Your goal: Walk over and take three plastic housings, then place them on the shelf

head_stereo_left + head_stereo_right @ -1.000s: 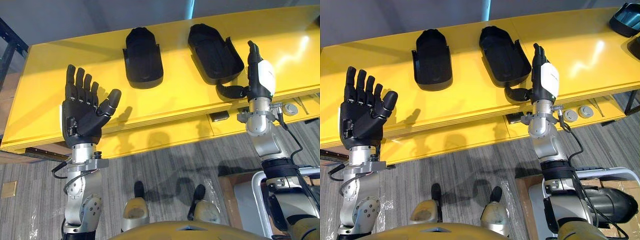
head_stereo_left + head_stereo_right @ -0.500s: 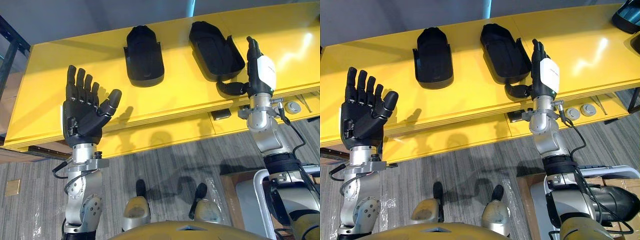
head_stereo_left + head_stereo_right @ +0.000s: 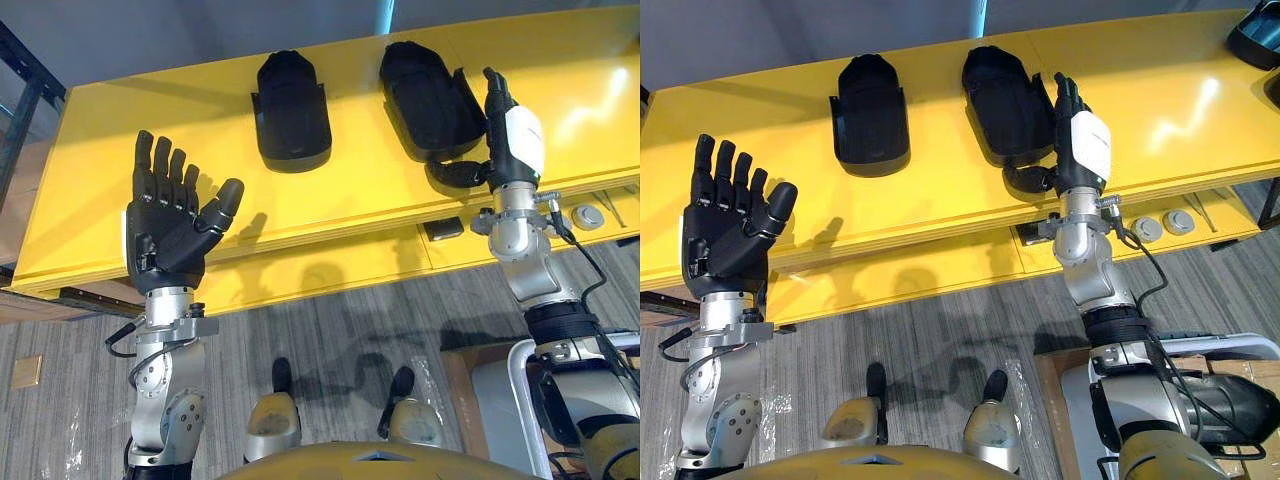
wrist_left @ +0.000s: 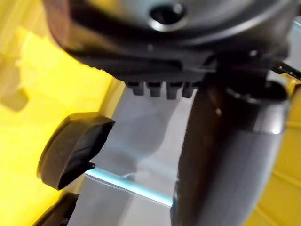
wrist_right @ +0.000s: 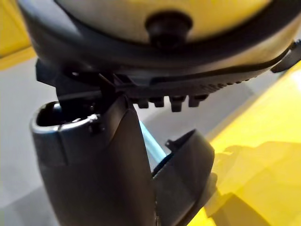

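Yellow table (image 3: pixel 350 190), 2 housings (image 3: pixel 290 110) (3rd (image 3: pixel 1260 25) rt-eye)

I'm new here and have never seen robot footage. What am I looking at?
A humanoid robot looks down from its head: the two wide pictures are its two eyes, nearly alike. The two dark close-ups come from cameras on its wrists. Before it stands a yellow table with two black shells, the left housing and the right housing. The left hand is raised, open, palm towards the head, holding nothing. The right hand, also open, stands close beside the right housing; whether it touches I cannot tell.
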You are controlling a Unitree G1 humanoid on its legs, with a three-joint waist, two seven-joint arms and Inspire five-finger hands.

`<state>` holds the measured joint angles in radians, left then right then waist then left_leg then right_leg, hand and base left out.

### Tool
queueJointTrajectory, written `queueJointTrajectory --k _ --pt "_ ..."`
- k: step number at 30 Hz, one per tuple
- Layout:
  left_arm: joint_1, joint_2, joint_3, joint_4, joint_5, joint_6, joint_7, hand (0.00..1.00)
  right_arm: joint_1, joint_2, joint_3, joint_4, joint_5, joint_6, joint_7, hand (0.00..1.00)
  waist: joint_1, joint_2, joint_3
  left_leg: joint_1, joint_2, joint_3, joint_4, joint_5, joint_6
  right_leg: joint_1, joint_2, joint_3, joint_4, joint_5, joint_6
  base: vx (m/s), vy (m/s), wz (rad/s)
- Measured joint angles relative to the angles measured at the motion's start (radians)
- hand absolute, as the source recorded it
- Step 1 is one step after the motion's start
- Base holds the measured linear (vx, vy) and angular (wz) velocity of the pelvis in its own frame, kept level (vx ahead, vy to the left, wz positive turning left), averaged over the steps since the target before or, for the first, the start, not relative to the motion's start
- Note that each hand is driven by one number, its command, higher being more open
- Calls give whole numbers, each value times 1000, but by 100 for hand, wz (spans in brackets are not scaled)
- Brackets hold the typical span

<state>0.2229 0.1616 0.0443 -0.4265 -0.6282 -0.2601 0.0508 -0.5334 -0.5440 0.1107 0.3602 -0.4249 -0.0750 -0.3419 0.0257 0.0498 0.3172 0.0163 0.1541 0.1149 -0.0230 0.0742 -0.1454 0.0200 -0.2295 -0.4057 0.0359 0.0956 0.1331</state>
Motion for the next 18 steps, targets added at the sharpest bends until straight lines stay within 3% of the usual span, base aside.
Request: queueJointTrajectory --k 11,14,18 --pt "4 -1 -36 6 0 0 -11 100 -44 -10 29 64 0 -4 0 100 3 12 -1 17 -4 -7 -19 15 2 14 -4 -5 1 1 1 -11 -4 2" --pt "16 -6 -36 6 0 0 -21 100 65 -9 3 -54 0 -1 1 100 7 22 -7 34 -5 -2 -34 15 3 26 -3 -4 -4 1 1 0 0 0" --pt "51 -9 -23 1 0 0 -35 100 356 61 -94 -365 0 -4 11 100 -3 30 -16 66 -3 12 -60 15 1 51 4 -1 -27 3 5 43 -9 -7"
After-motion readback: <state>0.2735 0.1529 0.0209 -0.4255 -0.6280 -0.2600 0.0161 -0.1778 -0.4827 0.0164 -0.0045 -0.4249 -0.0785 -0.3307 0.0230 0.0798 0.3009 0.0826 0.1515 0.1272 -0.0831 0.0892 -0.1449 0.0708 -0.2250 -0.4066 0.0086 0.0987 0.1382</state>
